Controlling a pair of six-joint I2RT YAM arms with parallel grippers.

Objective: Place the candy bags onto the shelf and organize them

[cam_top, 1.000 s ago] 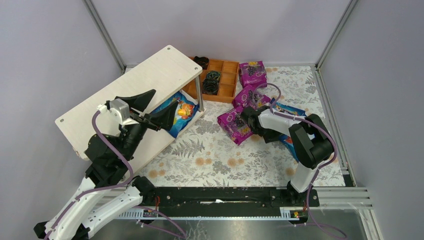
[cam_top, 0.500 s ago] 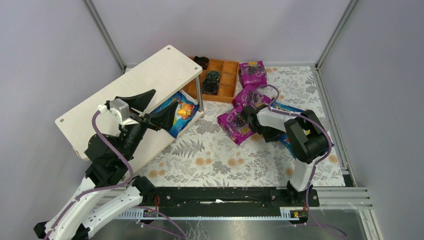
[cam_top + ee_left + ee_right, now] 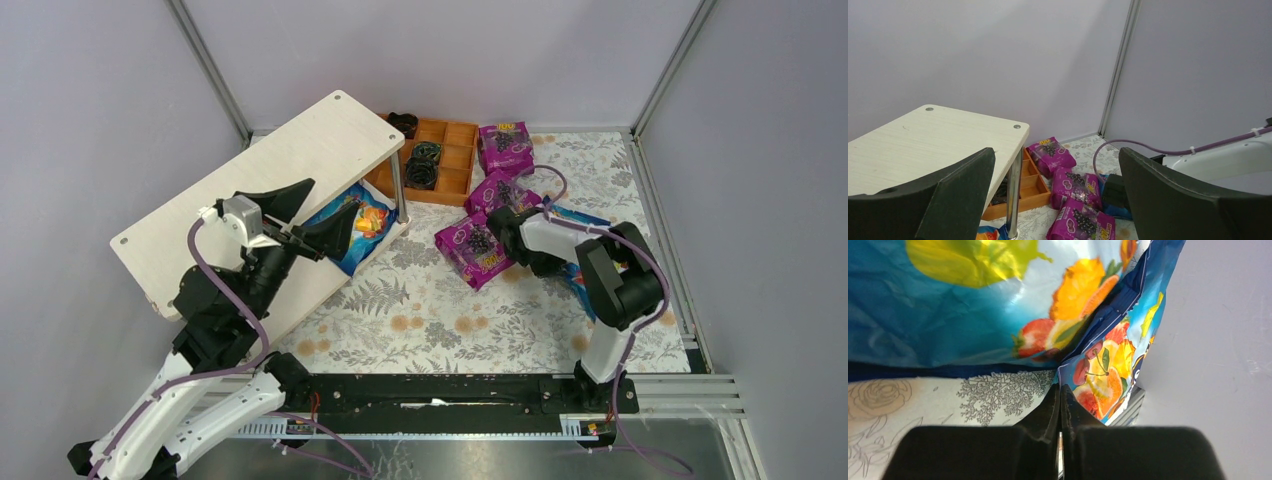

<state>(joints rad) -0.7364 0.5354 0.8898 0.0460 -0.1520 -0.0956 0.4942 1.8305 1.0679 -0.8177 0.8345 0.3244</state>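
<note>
The pale wooden shelf [image 3: 270, 170] stands at the left, and a blue candy bag [image 3: 355, 225] lies on its lower board. My left gripper [image 3: 332, 197] hovers open above the shelf's right side, empty. Three purple candy bags [image 3: 505, 148] [image 3: 500, 190] [image 3: 470, 250] lie on the floral cloth, also seen past the left fingers [image 3: 1168, 190]. My right gripper [image 3: 1060, 387] is low beside them, shut with its tips on the edge of a blue candy bag [image 3: 1108, 370]. Another blue bag [image 3: 948, 305] fills the top of the right wrist view. The right arm partly covers these blue bags [image 3: 575, 218].
An orange-brown compartment tray [image 3: 447, 125] with black coiled rings [image 3: 425, 165] sits behind the shelf's metal post [image 3: 397, 190]. Grey walls enclose the cell on the back and both sides. A purple cable [image 3: 550, 180] loops over the bags by the right arm.
The right gripper's jaws have closed from wide open to fully together at the blue bag's edge, and its forearm shifted slightly. The left arm has not moved.
</note>
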